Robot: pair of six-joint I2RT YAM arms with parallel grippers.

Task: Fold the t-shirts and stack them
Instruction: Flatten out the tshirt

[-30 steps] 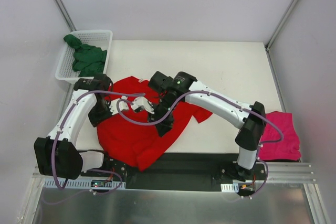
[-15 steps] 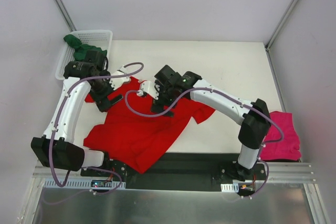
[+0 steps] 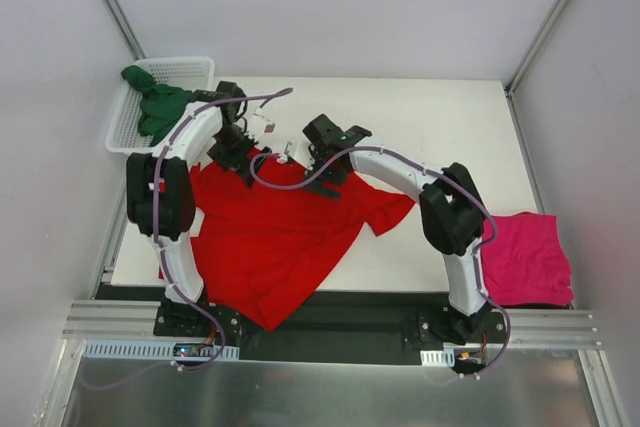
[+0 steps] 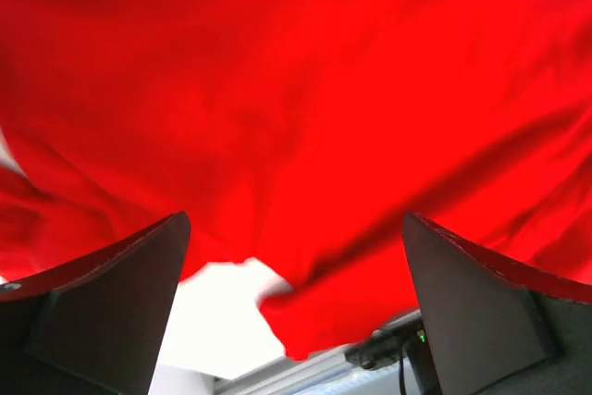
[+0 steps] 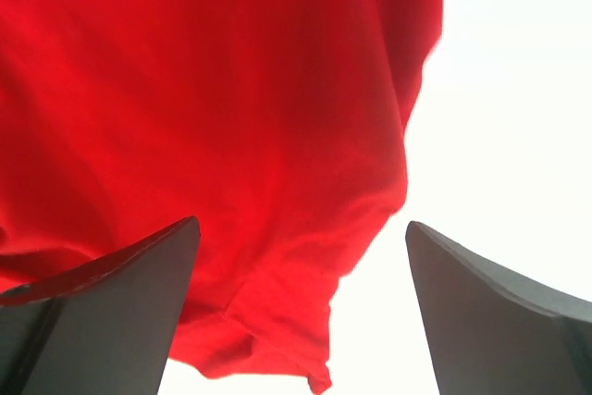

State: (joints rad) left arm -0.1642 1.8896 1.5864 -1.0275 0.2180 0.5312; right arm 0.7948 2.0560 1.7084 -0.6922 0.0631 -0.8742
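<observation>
The bright red t-shirt lies spread over the left half of the table, its near hem hanging over the front edge. Both grippers hover over its far edge, open, with nothing between their fingers. My left gripper is above the shirt's far left corner. My right gripper is just to its right. The left wrist view has red cloth under the open left gripper. Under the open right gripper, the right wrist view shows a sleeve edge. A dark green t-shirt sits in the basket. The folded magenta-pink t-shirt lies at the right.
The white mesh basket stands at the table's far left corner, just beside my left arm. Bare white tabletop stretches across the far right. Grey walls enclose the sides, and a metal rail runs along the front.
Both grippers opened and let go of the red shirt, then moved away from the front edge toward the far side. The shirt now lies flatter and more spread out.
</observation>
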